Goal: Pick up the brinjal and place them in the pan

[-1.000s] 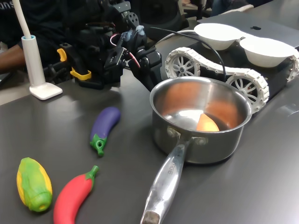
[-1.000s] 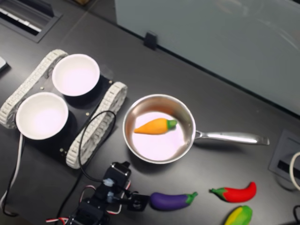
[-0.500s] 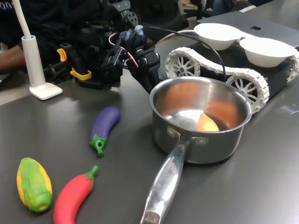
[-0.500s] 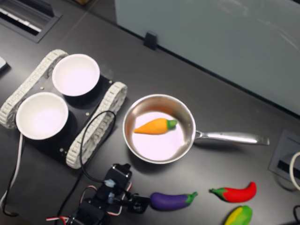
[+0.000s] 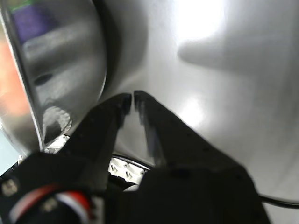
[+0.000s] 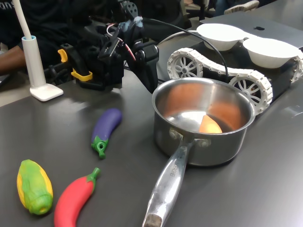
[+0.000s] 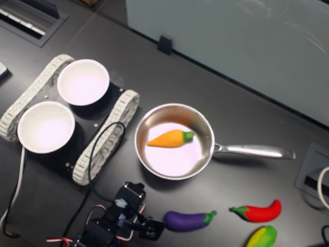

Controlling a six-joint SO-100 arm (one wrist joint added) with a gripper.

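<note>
Claw [image 5: 131, 100] fingers stand nearly together in the wrist view, tips almost meeting with only a thin slit between them and nothing held; in the second exterior view the claw [image 7: 154, 229] sits just beside the blunt purple end of the brinjal [image 7: 188, 220], whether touching I cannot tell; in the first exterior view the claw's tip is hidden behind the pan's rim. Lying flat on the dark surface [image 6: 265, 189], the brinjal [image 6: 105, 130] points its green cap toward the camera in the first exterior view; it rests outside the pan [image 6: 202, 124], near the pan's wall on the first exterior view's left. In the second exterior view the pan [image 7: 205, 128] stands upright with its long handle reaching to the second exterior view's right, and an orange carrot [image 7: 170, 138] lies inside it; a red chilli [image 7: 258, 211] and a yellow-green corn cob [image 7: 262, 237] lie beyond the brinjal's cap end; two white bowls [image 7: 82, 81] sit on a tracked vehicle [image 7: 105, 146] at the second exterior view's left.
</note>
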